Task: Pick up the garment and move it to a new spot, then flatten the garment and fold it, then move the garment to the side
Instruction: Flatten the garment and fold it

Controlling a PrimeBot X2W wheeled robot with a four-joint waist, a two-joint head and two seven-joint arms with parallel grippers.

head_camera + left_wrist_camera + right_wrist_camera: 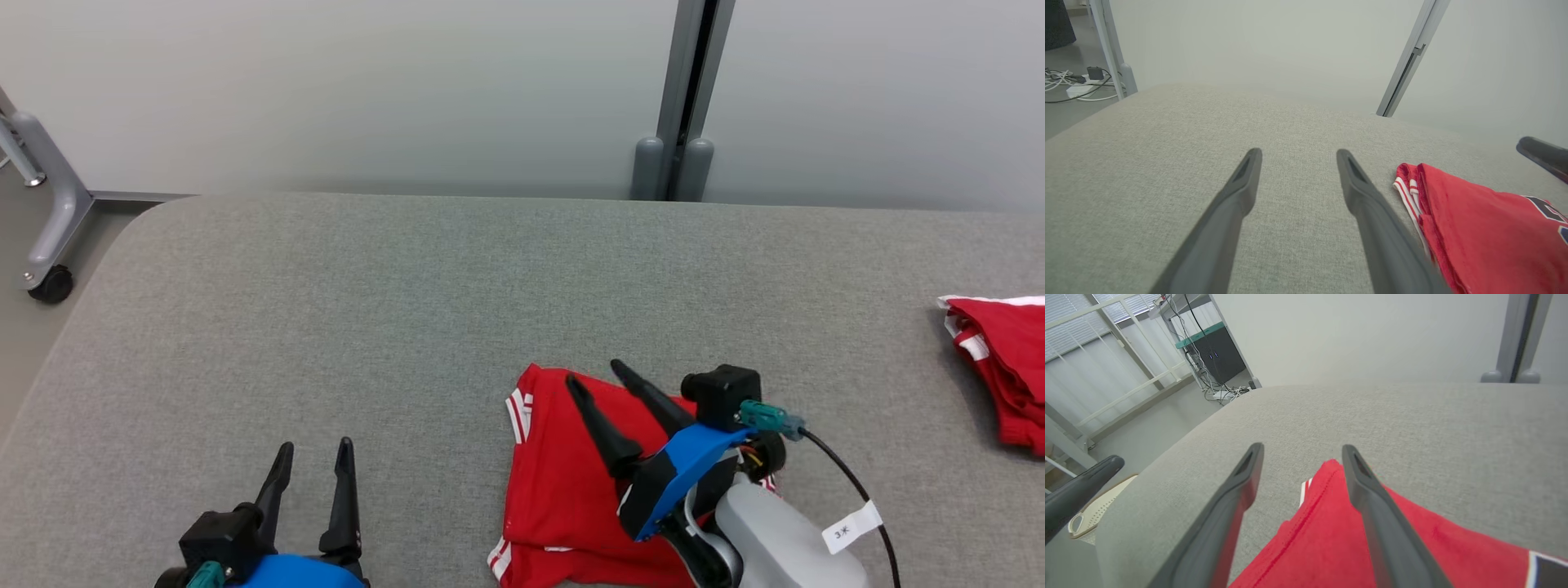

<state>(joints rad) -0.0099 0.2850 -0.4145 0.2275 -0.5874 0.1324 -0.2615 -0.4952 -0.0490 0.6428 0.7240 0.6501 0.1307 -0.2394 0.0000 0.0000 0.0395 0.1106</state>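
Head view shows the red jersey (563, 482) lying folded on the grey counter (408, 286), near its front edge, with my right jaws spread wide and empty just above it. My left jaws are released too, over bare counter to the left. I judge the shift aside comes next. I'd pinch every layer at the striped edge (low, no lifting) and slide slowly, perhaps toward the 2nd red garment (1004, 359), so the fold holds.
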